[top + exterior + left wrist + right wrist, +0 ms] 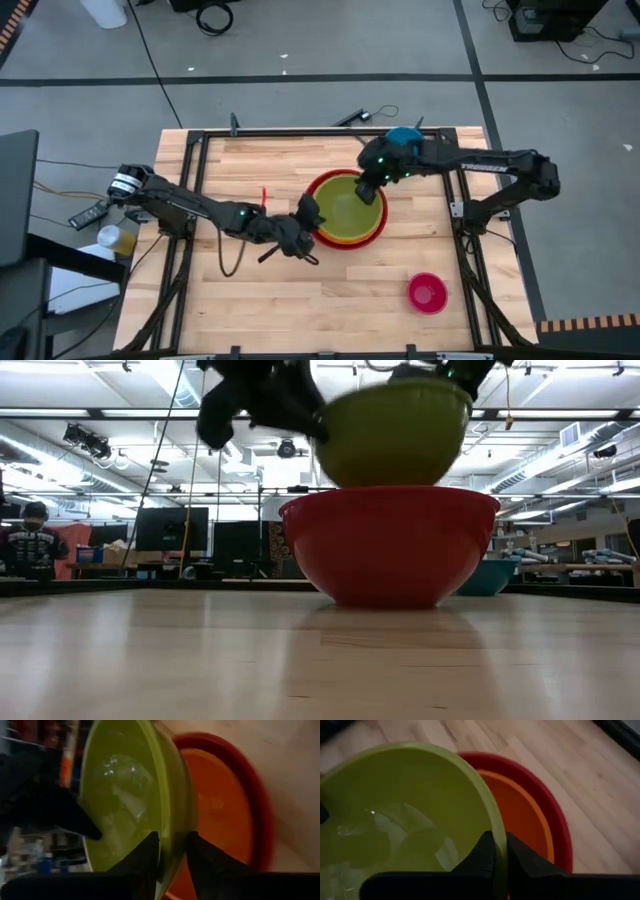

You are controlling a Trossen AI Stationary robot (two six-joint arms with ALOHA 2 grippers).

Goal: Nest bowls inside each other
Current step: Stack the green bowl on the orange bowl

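Note:
The lime green bowl [345, 203] hangs over the red bowl [390, 545], which rests on its base on the table with the orange bowl [520, 815] nested inside it. My left gripper [310, 213] is shut on the green bowl's left rim. My right gripper [366, 190] is shut on its far right rim. In the low view the green bowl [395, 435] sits slightly tilted, its base about level with the red rim. The blue bowl [405, 136] stands at the far right, partly under my right arm. The pink bowl [427, 293] stands alone at the near right. My left gripper has the green bowl's rim [176, 827] between its two fingers, one finger [149, 852] inside the bowl and one outside. It comes slanting down from the table's left. The bowl is lifted above the orange bowl. My right gripper pinches the green bowl's rim [495, 820] on the opposite side, one finger [487, 851] inside the bowl and one outside the wall. It comes slanting down from the far right. The bowl is held up over the red and orange bowls.
A black cable [228, 258] hangs in a loop from my left arm, and a small red tag is on that arm. The table's black frame [195, 150] runs along its edges. A person [30, 540] sits far off in the room.

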